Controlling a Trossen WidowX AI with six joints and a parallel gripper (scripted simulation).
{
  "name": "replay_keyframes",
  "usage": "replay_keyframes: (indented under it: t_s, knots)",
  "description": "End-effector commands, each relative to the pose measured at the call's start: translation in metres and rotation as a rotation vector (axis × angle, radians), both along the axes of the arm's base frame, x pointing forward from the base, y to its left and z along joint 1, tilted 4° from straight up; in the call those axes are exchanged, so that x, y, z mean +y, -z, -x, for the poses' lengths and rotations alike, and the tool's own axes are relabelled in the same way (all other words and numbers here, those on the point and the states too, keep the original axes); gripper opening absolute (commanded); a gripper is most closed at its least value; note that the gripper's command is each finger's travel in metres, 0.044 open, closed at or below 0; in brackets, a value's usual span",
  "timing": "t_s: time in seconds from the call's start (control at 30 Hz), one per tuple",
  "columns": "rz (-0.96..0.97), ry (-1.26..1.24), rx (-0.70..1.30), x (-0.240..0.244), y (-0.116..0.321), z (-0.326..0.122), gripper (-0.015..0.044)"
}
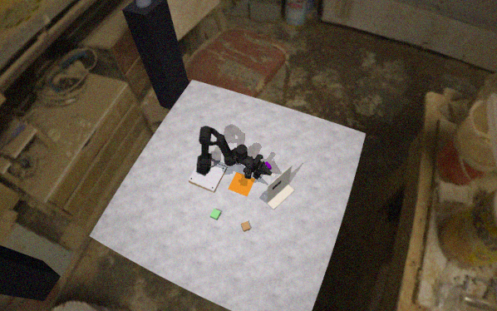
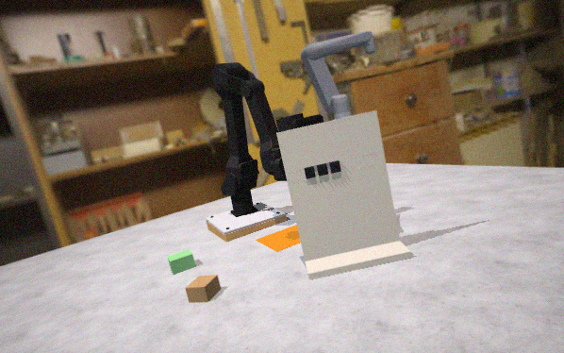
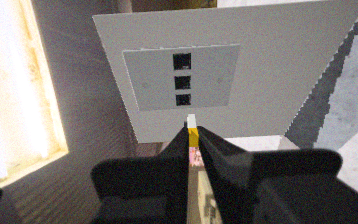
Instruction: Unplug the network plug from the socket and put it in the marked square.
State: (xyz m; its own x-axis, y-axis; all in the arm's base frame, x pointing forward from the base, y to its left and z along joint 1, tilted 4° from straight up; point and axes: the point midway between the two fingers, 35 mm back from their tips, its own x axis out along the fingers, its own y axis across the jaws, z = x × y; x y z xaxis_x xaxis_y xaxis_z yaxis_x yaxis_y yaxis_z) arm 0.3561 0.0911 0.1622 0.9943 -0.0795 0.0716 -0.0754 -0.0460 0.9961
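Note:
A small plug (image 3: 193,137), yellow with a white front end, is between my fingertips in the wrist view. My gripper (image 3: 192,131) (image 1: 270,171) is shut on it, in front of the upright panel (image 1: 285,178) (image 2: 349,208) (image 3: 280,65). The panel's three square sockets show dark and empty, with the plug's front end apart from them in the wrist view. The thin tab on the plug cannot be made out. The orange marked square (image 1: 238,187) (image 2: 278,240) lies flat between the arm's base and the panel; nothing stands on it. The panel hides the gripper in the exterior view.
A green block (image 1: 215,214) (image 2: 181,261) and a brown block (image 1: 246,226) (image 2: 203,289) lie on the table beyond the square, away from the arm. A purple thing (image 1: 268,165) shows close beside the gripper in the top view. The panel stands on a pale foot (image 1: 281,197) (image 2: 360,260).

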Motion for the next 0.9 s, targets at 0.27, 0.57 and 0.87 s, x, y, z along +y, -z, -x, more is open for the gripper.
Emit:
replay_keyframes:
  t_s: [0.27, 0.57, 0.87]
  knots:
    - [0.001, 0.003, -0.004, 0.003, -0.001, 0.008, 0.0]
    - [0.001, 0.003, -0.003, 0.006, -0.001, 0.013, 0.0]
    - [0.001, 0.003, -0.003, 0.008, 0.0, 0.018, 0.0]
